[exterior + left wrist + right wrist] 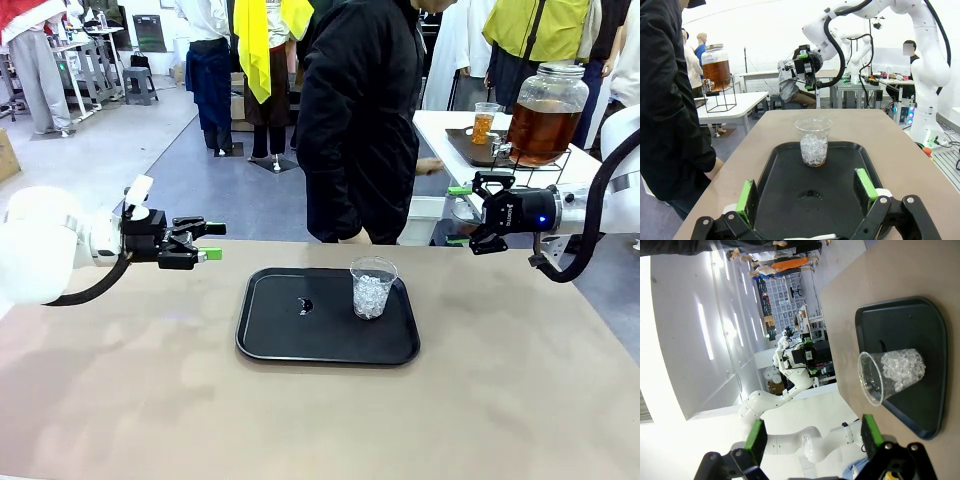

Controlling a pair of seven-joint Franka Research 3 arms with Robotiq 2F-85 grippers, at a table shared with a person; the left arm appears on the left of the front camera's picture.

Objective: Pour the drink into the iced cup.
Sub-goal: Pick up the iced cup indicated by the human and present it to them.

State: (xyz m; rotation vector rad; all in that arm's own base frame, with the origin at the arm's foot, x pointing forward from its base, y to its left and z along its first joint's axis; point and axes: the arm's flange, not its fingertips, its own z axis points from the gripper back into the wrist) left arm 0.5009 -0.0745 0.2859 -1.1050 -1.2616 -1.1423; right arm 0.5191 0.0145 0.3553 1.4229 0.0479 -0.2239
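Clear plastic iced cup (373, 288), part-filled with white ice, upright on the right half of a black tray (290, 340) on the counter (150, 400). I see it between the left fingers (210, 254) and right fingers (459, 190), both spread wide, empty and well apart from it. Amber drink (541, 130) fills a jar (556, 90) on a far table.

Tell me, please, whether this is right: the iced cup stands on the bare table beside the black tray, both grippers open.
Not quite: the iced cup stands on the black tray, not beside it, as the front view shows. The left gripper and right gripper are indeed open.
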